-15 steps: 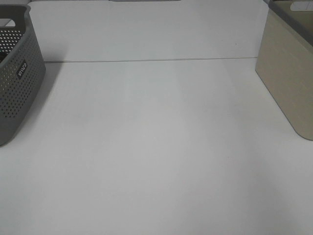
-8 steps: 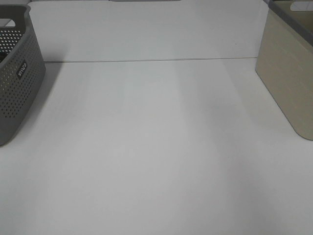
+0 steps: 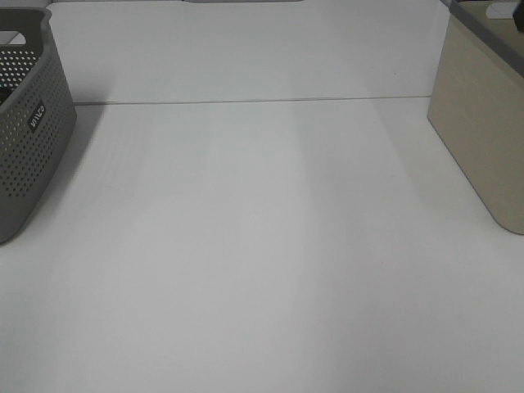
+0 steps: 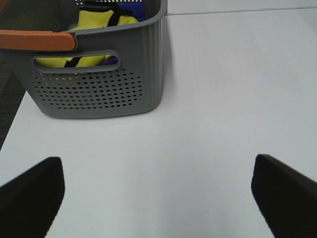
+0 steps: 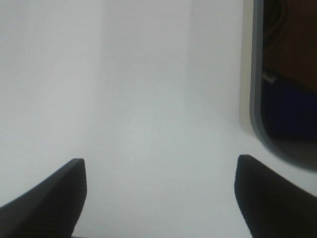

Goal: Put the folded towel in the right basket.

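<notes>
Two baskets flank a smooth white table [image 3: 262,246]: a perforated grey plastic basket [image 3: 29,123] at left with a small unreadable label, and a beige smooth-walled right basket [image 3: 483,123]. Wide bare surface lies between them. Left gripper [image 4: 158,198] and right gripper [image 5: 158,198] both spread wide, empty. Blue fabric [image 5: 287,116] sits inside the right basket — whether it is the folded towel, I cannot tell.

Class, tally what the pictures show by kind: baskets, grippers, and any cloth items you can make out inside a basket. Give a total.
Baskets: 2, grey perforated basket and beige basket
Grippers: 2, left gripper, right gripper
Cloth items: at least 2 visible, yellow cloth, blue fabric
Total: at least 6
</notes>
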Available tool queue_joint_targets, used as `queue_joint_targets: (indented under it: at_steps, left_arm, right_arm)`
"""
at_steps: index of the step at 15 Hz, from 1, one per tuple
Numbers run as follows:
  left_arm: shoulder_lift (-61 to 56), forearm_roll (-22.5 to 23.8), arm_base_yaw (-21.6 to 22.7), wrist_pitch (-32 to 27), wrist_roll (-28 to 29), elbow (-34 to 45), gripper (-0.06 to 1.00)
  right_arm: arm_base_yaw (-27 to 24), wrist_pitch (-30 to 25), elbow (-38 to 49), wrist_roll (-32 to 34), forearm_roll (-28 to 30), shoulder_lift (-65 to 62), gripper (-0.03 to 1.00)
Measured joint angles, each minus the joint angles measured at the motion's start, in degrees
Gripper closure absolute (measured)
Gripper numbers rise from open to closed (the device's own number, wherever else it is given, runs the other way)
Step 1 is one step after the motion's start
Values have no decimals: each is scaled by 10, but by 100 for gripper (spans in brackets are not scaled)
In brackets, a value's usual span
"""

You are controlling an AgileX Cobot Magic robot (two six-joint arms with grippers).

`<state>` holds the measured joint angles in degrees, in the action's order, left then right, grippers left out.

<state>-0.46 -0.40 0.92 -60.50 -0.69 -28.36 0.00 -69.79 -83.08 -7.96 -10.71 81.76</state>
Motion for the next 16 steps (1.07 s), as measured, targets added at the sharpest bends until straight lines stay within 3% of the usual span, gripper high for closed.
queue_joint_targets:
  at_steps: [5,10,16]
  left_arm:
    - [0,0,0,0,0,0,-3]
    - [0,0,0,0,0,0,-3]
    - [0,0,0,0,0,0,-3]
  right_arm:
    - [0,1,292,0,6,-180,20]
    - [0,1,489,0,6,-370,20]
    - [0,-2,511,10,55,-690,20]
